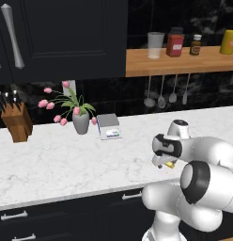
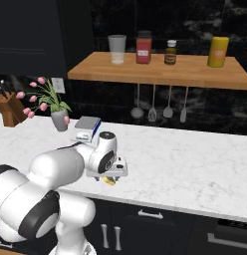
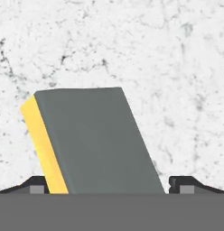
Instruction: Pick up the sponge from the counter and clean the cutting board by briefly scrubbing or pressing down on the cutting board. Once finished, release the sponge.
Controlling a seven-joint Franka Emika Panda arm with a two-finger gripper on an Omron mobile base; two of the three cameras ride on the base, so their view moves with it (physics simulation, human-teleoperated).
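Right now I have the claw closed on the sponge, hovering low over the long white marble tabletop near its front edge. Held between the two dark fingertips is the small flat yellow sponge with its dark grey-green scrubbing face turned up. In the hand view the sponge sits skewed to the finger line and slightly toward one tip. From the base cameras just a sliver of yellow shows under the claw.

Nothing crowds the claw. Well beyond it, toward the wall, stand a grey-white kitchen scale, a grey vase of pink tulips and a wooden knife block; above hangs an orange-brown wooden shelf of jars. I cannot spot the cutting board from here.
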